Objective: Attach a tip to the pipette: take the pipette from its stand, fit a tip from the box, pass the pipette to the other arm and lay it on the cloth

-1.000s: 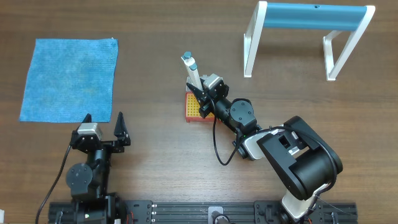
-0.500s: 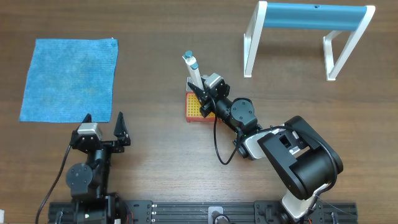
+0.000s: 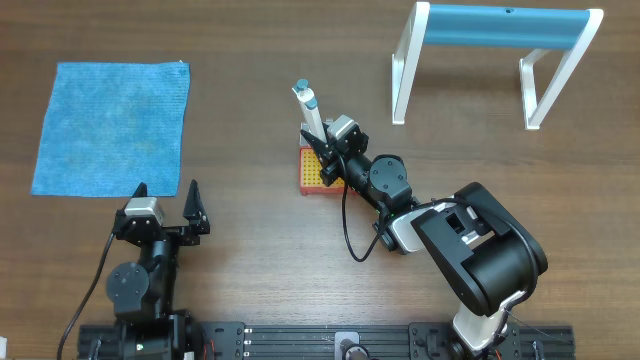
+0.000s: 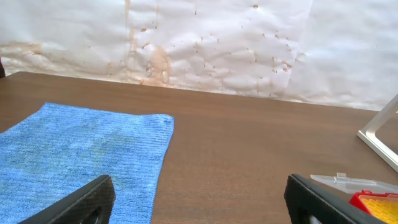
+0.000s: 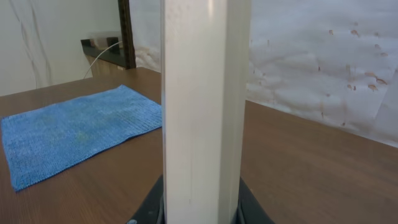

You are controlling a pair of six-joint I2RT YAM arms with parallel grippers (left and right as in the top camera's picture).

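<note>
While the right claw (image 3: 323,150) pinches the pipette (image 3: 311,112) mid-body by the tip box (image 3: 307,176), it looks light, stiff, slippery; the left claw (image 3: 166,190) gapes empty.

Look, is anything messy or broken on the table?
Nothing stands out. The blue cloth lies flat, the tip box sits on the table, and the right gripper holds the pipette over it.

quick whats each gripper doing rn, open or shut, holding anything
left gripper: jaws open, empty
right gripper: shut on the pipette
</note>
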